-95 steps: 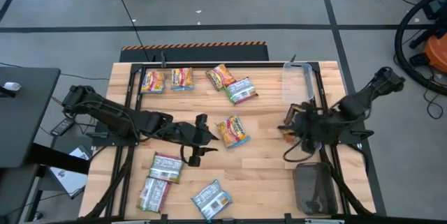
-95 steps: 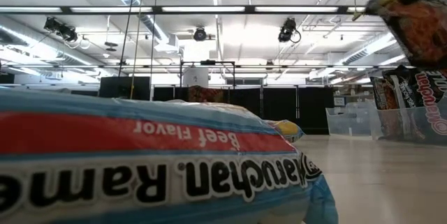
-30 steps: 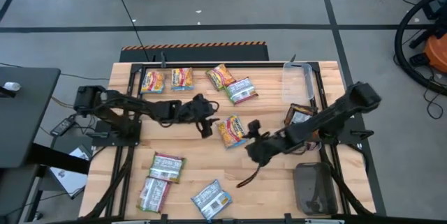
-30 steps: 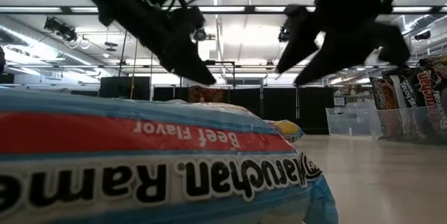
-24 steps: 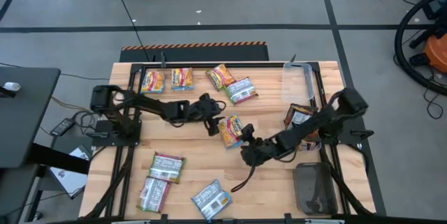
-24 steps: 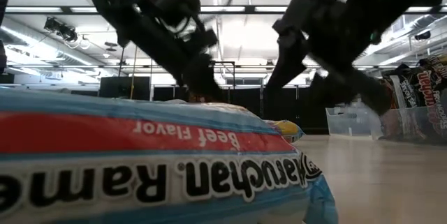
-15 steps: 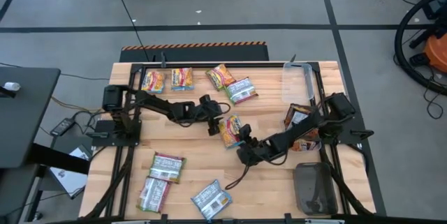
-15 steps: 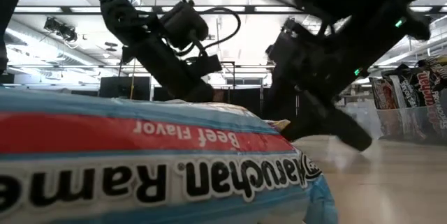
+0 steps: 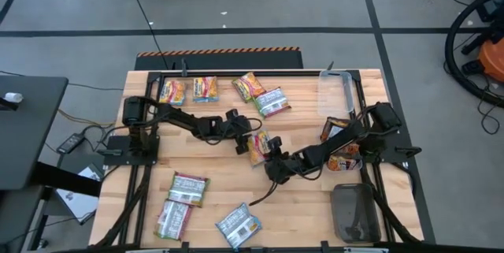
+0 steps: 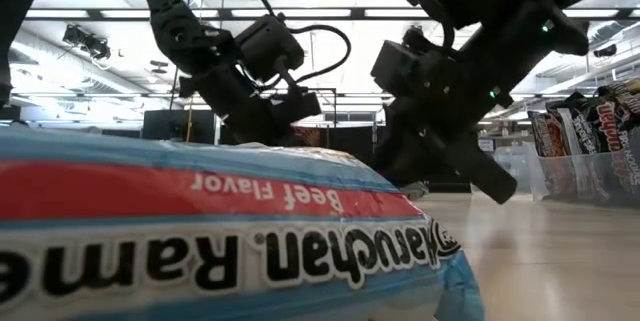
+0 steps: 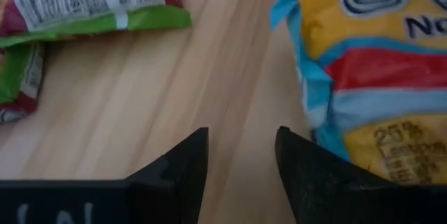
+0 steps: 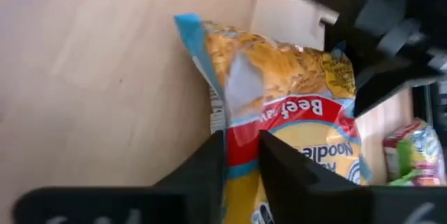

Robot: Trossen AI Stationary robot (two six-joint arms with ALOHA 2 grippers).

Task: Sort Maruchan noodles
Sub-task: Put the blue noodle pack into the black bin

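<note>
You're mid-pick: right gripper point(image 12: 241, 155) pinching orange beef packet point(image 12: 293, 105) edge; left gripper point(image 11: 241, 155) open beside. Next, lift clear.

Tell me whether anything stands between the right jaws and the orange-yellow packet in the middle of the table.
Nothing visible does. The right gripper already has its jaws on either side of the orange-yellow packet's edge. The left gripper sits at the packet's opposite side, jaws open over bare wood, not between the right gripper and the packet.

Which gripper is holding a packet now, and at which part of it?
The right gripper pinches the orange-yellow shiny ramen packet at its edge; the left gripper holds nothing.
</note>
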